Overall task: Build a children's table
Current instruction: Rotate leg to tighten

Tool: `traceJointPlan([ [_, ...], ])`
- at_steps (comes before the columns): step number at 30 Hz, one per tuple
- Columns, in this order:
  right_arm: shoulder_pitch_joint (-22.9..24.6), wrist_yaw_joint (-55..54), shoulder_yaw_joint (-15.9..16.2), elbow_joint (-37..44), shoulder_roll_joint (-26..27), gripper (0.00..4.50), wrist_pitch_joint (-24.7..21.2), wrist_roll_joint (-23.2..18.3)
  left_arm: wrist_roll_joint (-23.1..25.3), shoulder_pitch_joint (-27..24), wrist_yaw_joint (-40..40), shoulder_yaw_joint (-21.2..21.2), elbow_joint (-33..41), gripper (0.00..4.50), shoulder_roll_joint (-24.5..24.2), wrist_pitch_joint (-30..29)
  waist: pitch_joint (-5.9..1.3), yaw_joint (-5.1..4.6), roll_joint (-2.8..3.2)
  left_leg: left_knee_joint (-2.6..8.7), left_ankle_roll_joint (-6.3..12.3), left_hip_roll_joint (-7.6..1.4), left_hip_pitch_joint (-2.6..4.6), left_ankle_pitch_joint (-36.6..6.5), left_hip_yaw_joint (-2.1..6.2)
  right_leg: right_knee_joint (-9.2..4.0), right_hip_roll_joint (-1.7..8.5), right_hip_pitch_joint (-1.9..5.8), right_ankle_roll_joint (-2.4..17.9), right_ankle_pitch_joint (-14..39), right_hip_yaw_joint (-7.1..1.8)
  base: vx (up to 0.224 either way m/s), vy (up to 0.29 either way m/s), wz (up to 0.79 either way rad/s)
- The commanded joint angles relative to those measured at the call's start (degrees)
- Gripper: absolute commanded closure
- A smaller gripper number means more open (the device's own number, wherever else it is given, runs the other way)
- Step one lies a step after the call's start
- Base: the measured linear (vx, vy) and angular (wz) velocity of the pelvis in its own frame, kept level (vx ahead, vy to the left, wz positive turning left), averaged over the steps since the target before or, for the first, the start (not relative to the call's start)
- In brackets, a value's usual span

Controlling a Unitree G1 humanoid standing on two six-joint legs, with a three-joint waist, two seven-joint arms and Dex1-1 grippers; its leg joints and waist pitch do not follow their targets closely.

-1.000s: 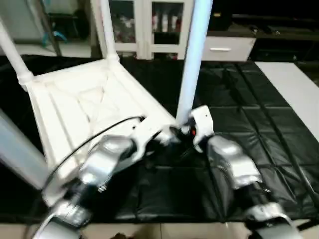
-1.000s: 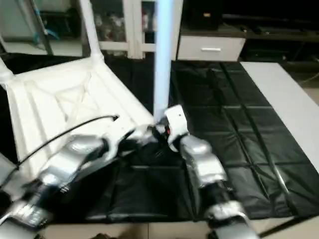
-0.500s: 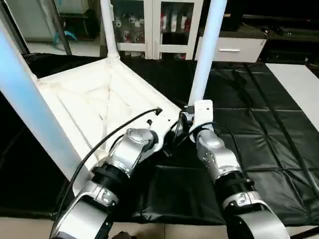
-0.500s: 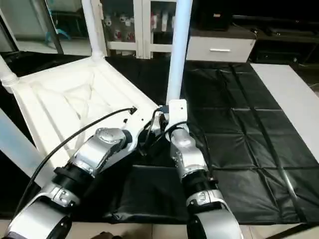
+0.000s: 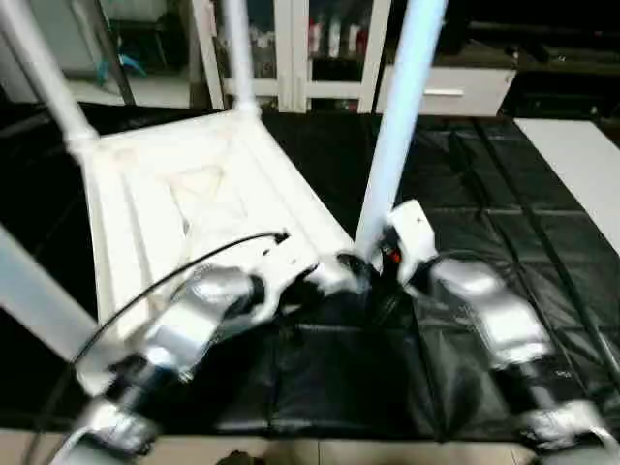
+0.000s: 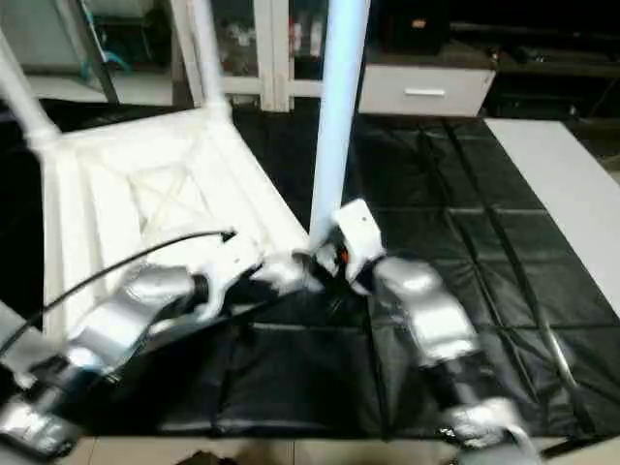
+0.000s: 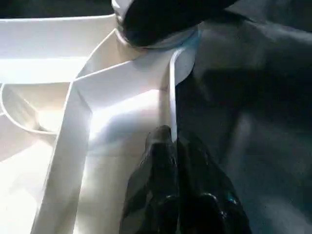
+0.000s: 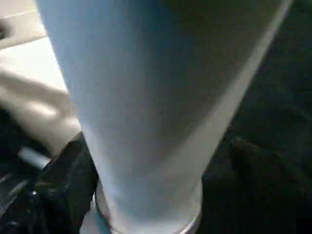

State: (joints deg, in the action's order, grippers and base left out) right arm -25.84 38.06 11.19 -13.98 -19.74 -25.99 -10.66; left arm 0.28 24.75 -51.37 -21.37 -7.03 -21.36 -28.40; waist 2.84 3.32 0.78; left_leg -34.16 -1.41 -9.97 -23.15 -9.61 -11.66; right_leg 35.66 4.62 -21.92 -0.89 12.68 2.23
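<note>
The white tabletop (image 5: 174, 194) lies upside down on the black mat, its X ribs facing up. Legs stand in its sockets: one at the far corner (image 5: 237, 48), one at the left (image 5: 39, 68), one close at the near left (image 5: 29, 300). The near-right leg (image 5: 397, 126) rises from the corner where my arms meet. My left gripper (image 7: 173, 141) is shut on the tabletop's thin rim (image 7: 171, 87) just beside that socket. My right gripper (image 8: 156, 161) is shut on the leg's base (image 8: 146, 97), a black finger (image 8: 63, 180) on each side.
A black padded mat (image 5: 484, 165) covers the floor. A flat white board (image 5: 581, 165) lies at the far right. Glass-door cabinets (image 5: 291, 39) and a white drawer unit (image 5: 446, 92) stand behind. A black cable (image 5: 174, 276) loops over my left forearm.
The whole picture has shifted, so the camera moved. Both grippers stay at the same near-right corner, left on the rim and right on the leg's base.
</note>
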Motion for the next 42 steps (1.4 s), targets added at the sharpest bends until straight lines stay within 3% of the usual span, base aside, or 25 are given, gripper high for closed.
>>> traceJointPlan([
  [1, 0.1, 7.3, 0.0, 3.6, -5.7, 0.15, -2.0, -1.1, -1.4, -0.9, -5.4, -2.0, 4.3, 4.50, -2.1, -0.7, -3.49, -0.14, -0.20, 4.24, 1.22, -3.54, 2.28, -11.8, 1.67, -4.08, 3.34, 1.54, 13.2, 4.3, -2.17, 0.000, 0.000, 0.00],
  [4, 0.5, 13.2, 1.7, 5.0, -8.8, 0.15, -2.3, -1.7, -1.7, -1.3, -6.4, -2.1, 5.4, 4.50, -2.9, -0.9, -3.41, 0.20, -0.18, 4.30, 0.53, -3.71, 2.47, -12.9, 1.65, -4.22, 3.56, 1.49, 13.2, 5.3, -2.30, 0.000, 0.000, 0.00],
  [8, -0.3, 14.4, 3.6, 3.9, -10.4, 0.15, -4.0, 0.0, -2.1, -1.8, -7.5, -2.6, 7.2, 4.50, -4.3, -1.4, -3.39, 0.10, -0.65, 4.19, 0.62, -3.49, 2.23, -11.9, 1.63, -4.17, 3.62, 1.53, 13.8, 5.2, -2.32, 0.000, 0.000, 0.00],
  [15, -1.4, 15.5, 5.5, 3.0, -10.0, 0.15, -5.4, 0.5, -2.1, -1.8, -7.4, -2.9, 7.7, 4.50, -4.7, -2.2, -3.53, -0.05, -0.48, 4.03, 0.46, -3.43, 2.26, -11.1, 1.68, -3.89, 3.50, 1.57, 14.4, 4.0, -2.26, 0.000, 0.000, 0.00],
  [21, -1.0, 16.2, 6.1, 3.5, -9.9, 0.15, -5.8, 0.1, -2.3, -1.8, -7.3, -2.9, 7.4, 4.50, -4.8, -2.2, -3.64, 0.00, -0.44, 3.86, 0.92, -3.39, 2.23, -10.1, 1.65, -3.70, 3.49, 1.68, 14.8, 2.4, -2.22, 0.000, 0.000, 0.00],
  [22, -0.9, 16.6, 6.2, 3.9, -10.0, 0.15, -6.0, -0.1, -2.2, -1.7, -7.2, -2.9, 7.2, 4.50, -4.8, -2.2, -3.64, -0.02, -0.19, 3.86, 0.81, -3.39, 2.28, -10.2, 1.67, -3.73, 3.42, 1.65, 14.8, 2.1, -2.22, 0.000, 0.000, 0.00],
  [26, -0.8, 17.9, 5.8, 5.3, -10.6, 0.15, -7.1, -1.1, -2.2, -1.1, -7.4, -2.9, 6.6, 4.50, -5.0, -2.0, -3.67, 0.12, -0.35, 3.84, 0.84, -3.41, 2.30, -10.3, 1.67, -3.63, 3.45, 1.77, 15.1, 1.6, -2.21, 0.000, 0.000, 0.00],
  [34, -1.3, 16.3, 6.4, 2.0, -9.9, 0.15, -6.1, 1.4, -2.0, -0.9, -7.1, -2.8, 6.2, 4.50, -5.2, -1.6, -3.68, 0.10, -0.50, 3.70, 0.95, -3.33, 2.20, -9.9, 1.63, -3.61, 3.53, 1.76, 15.4, 1.9, -2.20, 0.000, 0.000, 0.00],
  [35, -1.7, 16.1, 6.1, 1.7, -9.5, 0.32, -6.4, 1.2, -2.0, -0.7, -7.1, -2.8, 6.1, 4.50, -5.1, -1.7, -3.71, 0.09, -0.80, 3.66, 1.10, -3.35, 2.19, -9.7, 1.60, -3.61, 3.53, 1.83, 15.3, 1.8, -2.21, 0.000, 0.000, 0.00],
  [42, -2.6, 15.9, 5.6, 0.2, -8.5, 0.75, -5.8, 1.0, -2.2, -1.2, -6.8, -2.3, 6.4, 4.50, -5.2, -1.6, -3.66, 0.07, -0.76, 3.65, 0.95, -3.40, 2.28, -10.1, 1.62, -3.62, 3.56, 1.65, 15.0, 3.6, -2.21, 0.000, 0.000, 0.00],
])
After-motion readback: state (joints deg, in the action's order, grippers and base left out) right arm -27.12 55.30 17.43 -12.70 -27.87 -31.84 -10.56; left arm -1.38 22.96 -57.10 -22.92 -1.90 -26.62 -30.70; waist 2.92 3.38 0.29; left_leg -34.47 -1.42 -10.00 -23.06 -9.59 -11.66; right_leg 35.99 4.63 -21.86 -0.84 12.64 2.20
